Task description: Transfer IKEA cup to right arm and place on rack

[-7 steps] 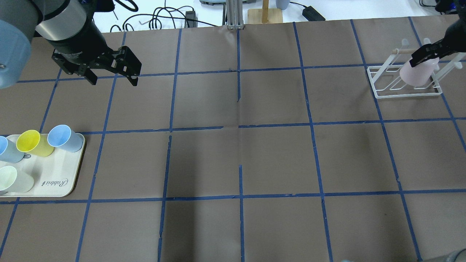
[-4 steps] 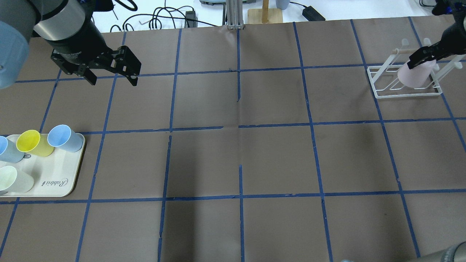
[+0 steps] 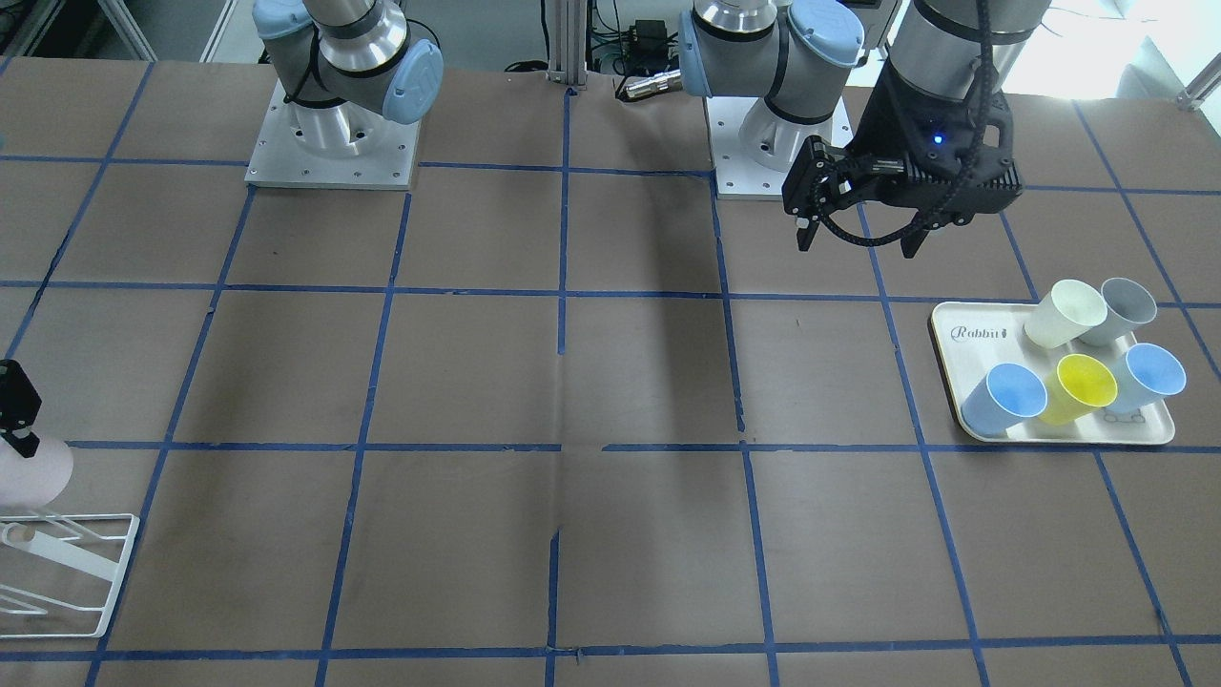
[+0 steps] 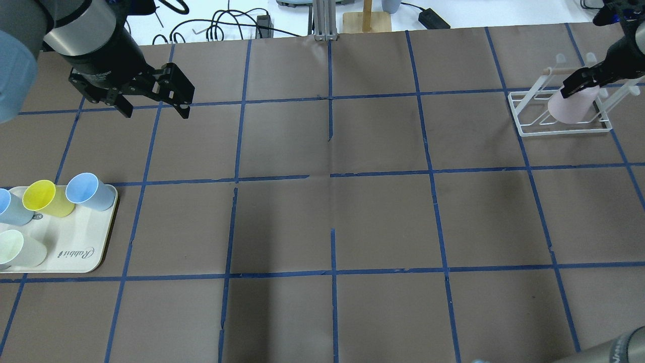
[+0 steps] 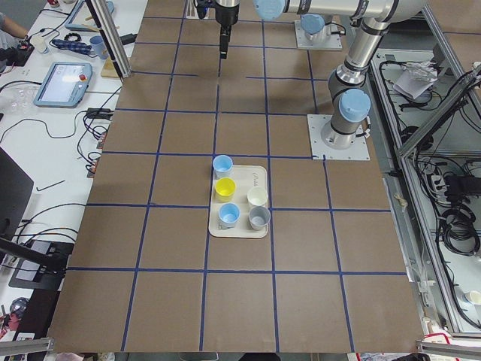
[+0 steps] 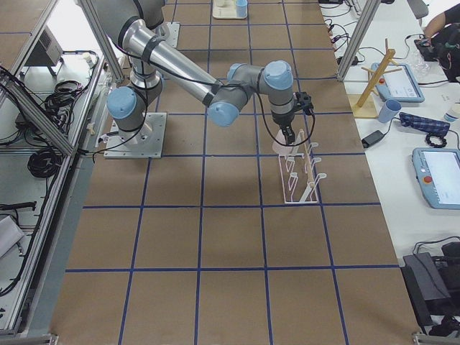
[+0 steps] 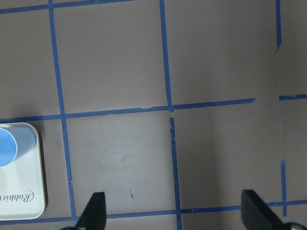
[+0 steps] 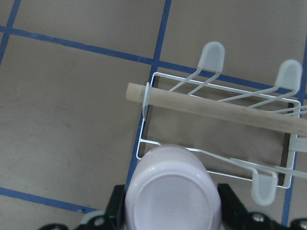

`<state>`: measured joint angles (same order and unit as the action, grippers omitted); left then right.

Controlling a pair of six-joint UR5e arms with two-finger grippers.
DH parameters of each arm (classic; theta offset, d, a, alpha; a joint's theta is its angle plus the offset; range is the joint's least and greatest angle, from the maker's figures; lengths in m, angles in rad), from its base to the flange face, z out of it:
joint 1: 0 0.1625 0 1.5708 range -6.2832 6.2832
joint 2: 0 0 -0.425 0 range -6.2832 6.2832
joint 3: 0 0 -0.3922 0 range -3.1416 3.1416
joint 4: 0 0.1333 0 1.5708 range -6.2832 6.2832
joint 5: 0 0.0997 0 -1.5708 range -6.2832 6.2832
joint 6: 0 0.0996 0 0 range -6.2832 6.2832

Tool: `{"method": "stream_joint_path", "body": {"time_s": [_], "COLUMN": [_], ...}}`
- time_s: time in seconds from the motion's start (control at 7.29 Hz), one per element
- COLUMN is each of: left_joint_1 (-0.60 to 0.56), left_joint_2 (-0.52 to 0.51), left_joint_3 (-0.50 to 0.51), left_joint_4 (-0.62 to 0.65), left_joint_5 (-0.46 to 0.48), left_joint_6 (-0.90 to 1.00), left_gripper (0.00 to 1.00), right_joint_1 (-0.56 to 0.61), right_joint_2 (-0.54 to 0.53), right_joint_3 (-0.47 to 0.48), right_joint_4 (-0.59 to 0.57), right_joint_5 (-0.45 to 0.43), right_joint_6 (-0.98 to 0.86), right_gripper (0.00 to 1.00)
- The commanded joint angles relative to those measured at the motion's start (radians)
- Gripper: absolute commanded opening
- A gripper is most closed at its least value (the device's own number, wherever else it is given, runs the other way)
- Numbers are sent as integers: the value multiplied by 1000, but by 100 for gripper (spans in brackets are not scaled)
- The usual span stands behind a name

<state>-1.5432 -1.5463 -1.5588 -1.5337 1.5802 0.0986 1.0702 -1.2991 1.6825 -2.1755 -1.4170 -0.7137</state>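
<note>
The pale pink IKEA cup hangs upside down over the white wire rack at the table's far right. My right gripper is shut on its base end. In the right wrist view the cup's bottom fills the lower middle, with a black finger on each side and the rack's wooden peg beyond. The cup and rack also show at the front-facing view's left edge. My left gripper is open and empty above the table's far left; it also shows in the front-facing view.
A cream "Rabbit" tray at the near left holds light blue, yellow, cream and grey cups. Its corner shows in the left wrist view. Cables and a wooden stand lie beyond the table's far edge.
My right gripper has moved the pink cup down and slightly left, closer onto the rack. The left gripper has barely moved.
</note>
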Motion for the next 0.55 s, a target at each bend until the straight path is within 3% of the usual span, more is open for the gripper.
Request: {"method": "stream_joint_path", "body": {"time_s": [0.0,0.41], "left_joint_1": [-1,-2], "left_joint_2": [0,0], "left_joint_3": [-1,-1], "left_joint_4": [0,1], "left_joint_5": [1,6], "left_joint_6": [-2,1], "left_gripper": [100,100], "right_joint_1": [-10,-12], "right_joint_2": [17,37], "right_joint_3": [2,0], "right_joint_4": [0,0], "right_joint_5": [0,-2], "right_joint_6": [5,3], "right_gripper": [56,80]}}
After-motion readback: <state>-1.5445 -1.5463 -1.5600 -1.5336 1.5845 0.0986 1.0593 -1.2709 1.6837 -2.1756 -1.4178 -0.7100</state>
